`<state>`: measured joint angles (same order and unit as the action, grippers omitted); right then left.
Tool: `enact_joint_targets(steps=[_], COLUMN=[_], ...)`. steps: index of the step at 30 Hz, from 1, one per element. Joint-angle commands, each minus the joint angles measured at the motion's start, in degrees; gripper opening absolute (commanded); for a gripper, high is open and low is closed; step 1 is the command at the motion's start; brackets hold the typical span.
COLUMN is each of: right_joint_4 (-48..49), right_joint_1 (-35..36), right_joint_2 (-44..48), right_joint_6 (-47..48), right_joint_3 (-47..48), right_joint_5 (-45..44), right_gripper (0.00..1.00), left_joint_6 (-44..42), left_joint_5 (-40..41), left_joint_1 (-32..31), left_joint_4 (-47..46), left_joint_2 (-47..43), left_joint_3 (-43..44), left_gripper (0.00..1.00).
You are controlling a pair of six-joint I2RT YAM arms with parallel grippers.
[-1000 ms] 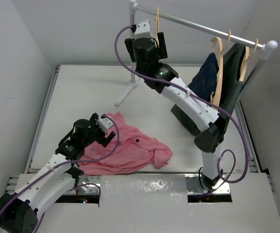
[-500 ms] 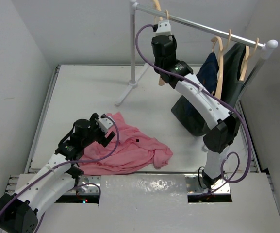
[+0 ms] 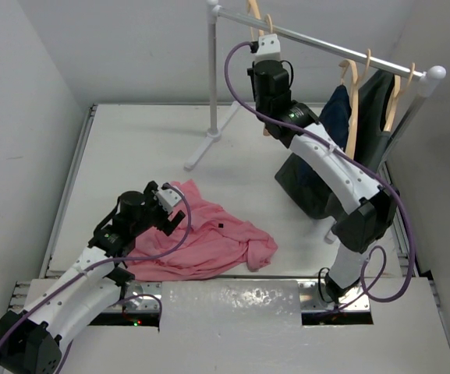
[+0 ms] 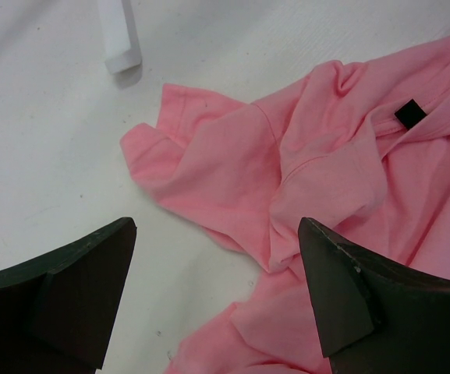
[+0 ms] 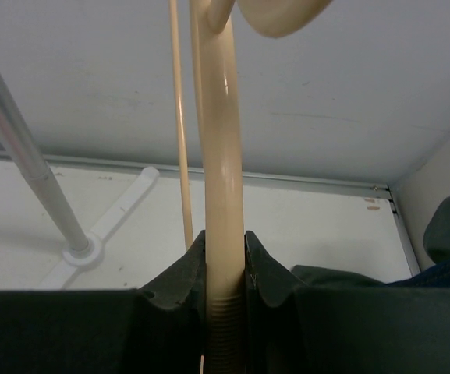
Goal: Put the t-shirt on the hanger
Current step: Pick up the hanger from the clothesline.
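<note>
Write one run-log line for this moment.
right hand: shut on hanger | left hand: open over t-shirt | t-shirt: on table

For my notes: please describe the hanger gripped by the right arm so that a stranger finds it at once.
Find the garment rail at the table's far side. The hanger is the leftmost on it, nearest the upright post. It alone is bare and held by the right end effector; its neighbours carry dark garments.

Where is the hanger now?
In the top view, the hanger hangs on the rail at the back, left of the navy garment; the right tool grips its shoulder.
</note>
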<state>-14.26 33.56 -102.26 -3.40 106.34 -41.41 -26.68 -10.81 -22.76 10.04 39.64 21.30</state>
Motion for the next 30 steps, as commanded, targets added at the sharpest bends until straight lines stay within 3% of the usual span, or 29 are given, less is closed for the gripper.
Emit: enact_joint_targets(steps=[1, 8, 22, 27, 30], right_joint_4=[6.17, 6.72, -2.34, -8.67, -9.91], right_joint_1=[0.10, 0.01, 0.19, 0.19, 0.19], right_joint_2=[5.13, 6.90, 16.12, 19.37, 24.64], right_joint_6=[2.26, 5.86, 9.29, 7.88, 5.78], right_joint_3=[-0.25, -1.49, -15.02, -19.76, -27.93], right_joint_5=[5.02, 5.19, 22.68, 29.08, 31.47], right_gripper=[0.00, 0.00, 0.00, 0.00, 0.00], left_joint_6=[0.48, 0.48, 0.66, -1.18, -2.68], left_joint_5=[-0.88, -1.06, -3.68, -8.44, -10.89], left_joint_1=[0.97, 0.97, 0.97, 0.18, -2.53], left_joint_4=[-2.40, -2.31, -2.75, 1.54, 7.16], left_joint_2=[-0.09, 0.09, 3.07, 7.81, 12.56], left_joint_3=[-0.21, -0.12, 1.90, 7.52, 12.70], left_gripper=[0.82, 0.82, 0.81, 0.73, 0.73])
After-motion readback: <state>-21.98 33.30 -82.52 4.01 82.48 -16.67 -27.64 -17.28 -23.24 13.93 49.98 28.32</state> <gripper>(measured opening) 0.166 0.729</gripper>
